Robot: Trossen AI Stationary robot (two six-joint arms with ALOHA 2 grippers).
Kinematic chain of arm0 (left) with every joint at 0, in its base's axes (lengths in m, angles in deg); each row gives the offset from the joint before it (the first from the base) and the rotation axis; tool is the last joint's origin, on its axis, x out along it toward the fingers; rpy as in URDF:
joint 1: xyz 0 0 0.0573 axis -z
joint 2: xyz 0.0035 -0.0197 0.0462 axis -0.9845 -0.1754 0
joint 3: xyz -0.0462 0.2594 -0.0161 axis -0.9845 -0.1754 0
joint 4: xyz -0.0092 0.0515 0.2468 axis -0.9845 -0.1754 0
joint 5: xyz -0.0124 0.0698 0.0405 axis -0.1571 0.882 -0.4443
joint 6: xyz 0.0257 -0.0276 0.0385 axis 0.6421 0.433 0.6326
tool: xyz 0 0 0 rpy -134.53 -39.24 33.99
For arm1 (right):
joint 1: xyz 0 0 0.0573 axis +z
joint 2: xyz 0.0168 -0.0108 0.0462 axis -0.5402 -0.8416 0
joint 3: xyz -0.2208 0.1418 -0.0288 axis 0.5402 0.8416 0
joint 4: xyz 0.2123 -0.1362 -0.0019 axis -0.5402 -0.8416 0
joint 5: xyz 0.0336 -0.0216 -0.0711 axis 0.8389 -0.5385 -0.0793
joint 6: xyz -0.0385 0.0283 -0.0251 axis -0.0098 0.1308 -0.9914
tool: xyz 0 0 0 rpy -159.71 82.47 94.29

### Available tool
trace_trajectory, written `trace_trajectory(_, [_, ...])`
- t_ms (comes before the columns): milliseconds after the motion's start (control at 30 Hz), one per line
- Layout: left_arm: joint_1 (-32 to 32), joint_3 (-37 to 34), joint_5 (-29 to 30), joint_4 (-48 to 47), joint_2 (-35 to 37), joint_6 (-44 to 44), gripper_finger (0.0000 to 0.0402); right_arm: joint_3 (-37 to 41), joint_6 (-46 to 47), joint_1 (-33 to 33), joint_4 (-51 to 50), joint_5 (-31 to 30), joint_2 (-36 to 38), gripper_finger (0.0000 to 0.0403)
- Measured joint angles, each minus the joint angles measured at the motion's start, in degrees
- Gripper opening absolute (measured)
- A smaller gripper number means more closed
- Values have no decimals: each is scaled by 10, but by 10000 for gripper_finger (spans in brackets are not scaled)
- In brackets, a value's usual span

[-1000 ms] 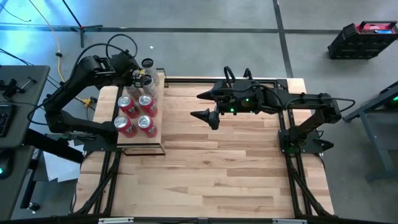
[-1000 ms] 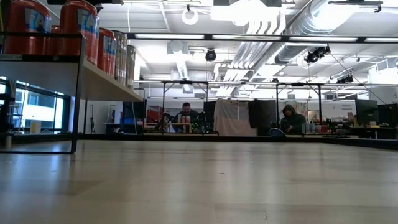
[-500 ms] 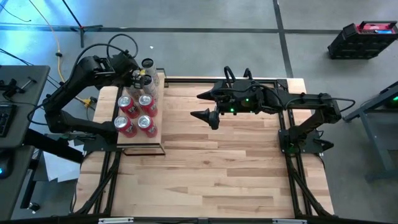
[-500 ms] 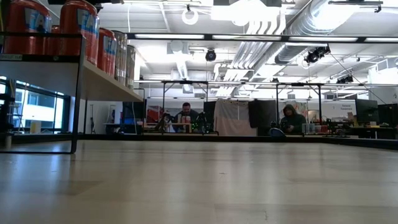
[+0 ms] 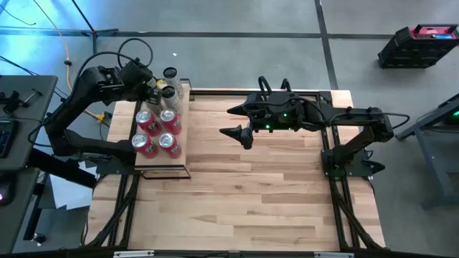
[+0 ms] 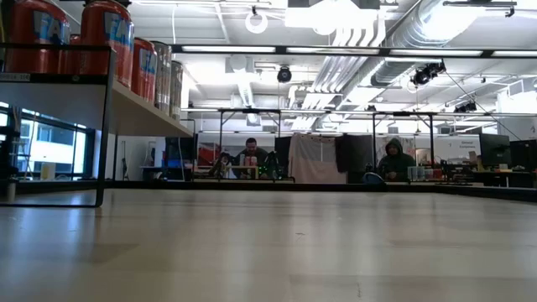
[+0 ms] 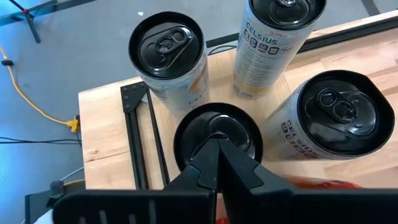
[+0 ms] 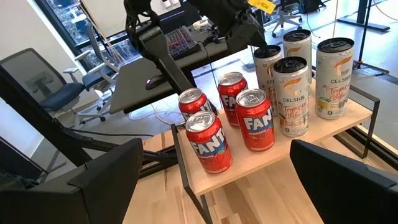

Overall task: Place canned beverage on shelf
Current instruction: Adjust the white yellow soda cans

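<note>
The shelf [image 5: 162,165], a pale-wood board on a thin black frame, stands at the table's left side. Several red cans [image 5: 158,131] stand upright on it, and several white cans [image 5: 169,92] stand at its far end. The right wrist view shows the same red cans [image 8: 231,124] and white cans [image 8: 305,78]. My left gripper [image 5: 152,86] is shut, and its tips [image 7: 214,142] hang over the black lid of one white can [image 7: 217,130]. My right gripper [image 5: 231,121] hangs open above the table's middle and points at the shelf, with nothing between its fingers. My left gripper's shut fingertips slant down over the lid [image 7: 239,134] of a white can standing upright on the shelf. They hide the spot below them, so I cannot tell whether they touch it.
The plank tabletop [image 5: 244,193] stretches right of and in front of the shelf. In the low view the shelf board [image 6: 134,105] stands raised on its black frame at the left. People sit at desks in the room behind [image 6: 252,155].
My left gripper has drawn back a little toward the table's left edge, away from the white cans, and its wrist has rolled slightly. It has stayed shut. The cans and my right arm have kept still.
</note>
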Motion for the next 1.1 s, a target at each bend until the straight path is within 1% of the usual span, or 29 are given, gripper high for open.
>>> trace_trajectory(167, [0,0,-7,0,1,-1,0,0,-1,0,0,0,0,392])
trace_trajectory(333, [0,0,-16,1,-17,0,0,0,0,0,0,0,0,392])
trace_trajectory(733, [0,1,-15,3,-29,0,0,0,13,1,-2,0,0,392])
trace_trajectory(967, [0,1,-24,2,-29,30,0,0,13,1,-3,0,0,392])
trace_trajectory(1100, [0,1,-23,2,-29,30,0,0,11,1,-3,0,0,392])
